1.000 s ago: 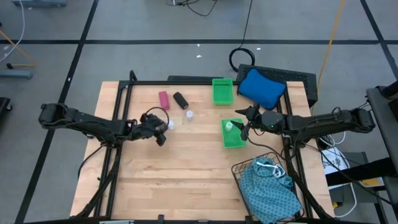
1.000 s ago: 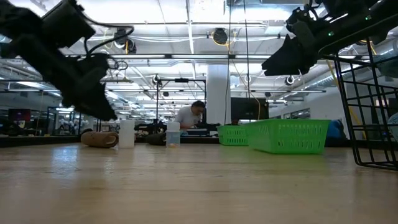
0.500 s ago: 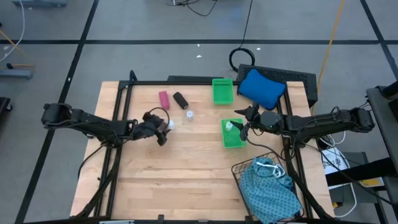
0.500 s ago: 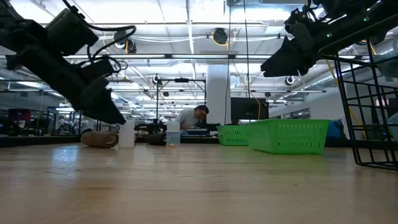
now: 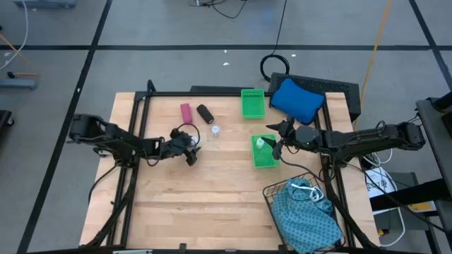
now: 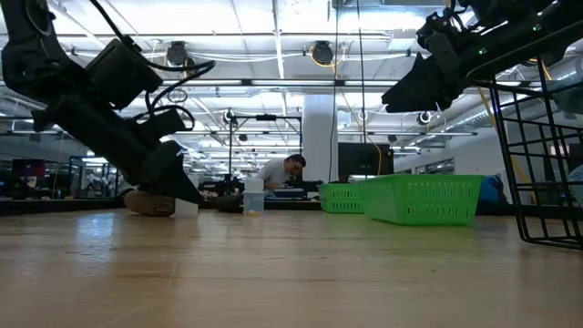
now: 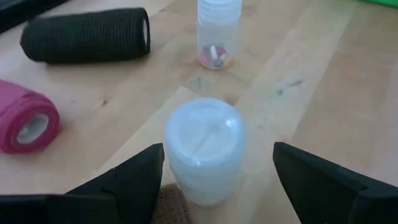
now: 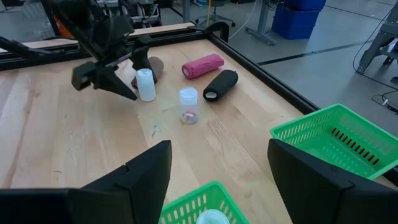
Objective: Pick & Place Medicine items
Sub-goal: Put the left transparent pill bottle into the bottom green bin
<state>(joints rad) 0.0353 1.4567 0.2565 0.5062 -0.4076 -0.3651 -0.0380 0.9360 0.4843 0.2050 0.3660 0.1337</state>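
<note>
Worktop from the high view: my left gripper sits left of centre, jaws spread wide abt a white vial that stands upright between the fingers; wrist cam shows gaps on both sides, so no grip on it. A brownish cylinder lies just beside that vial, partly hidden behind the gripper in the low view. Further up the frame, a second vial, clear w/ something reddish inside, stands alone near the centre top. Black cylinder and magenta-pink cylinder lie side by side near the top edge, apart from each other, both on their sides.

Right gripper hangs at centre right over the nearer green tray, fingers wide, nothing held. One white vial top already sits in that tray. Second green tray is at upper centre, blue cushion-like thing beside it to the right. Wire basket w/ teal patterned cloth at lower right. Low view: a person sits far back in the room.
</note>
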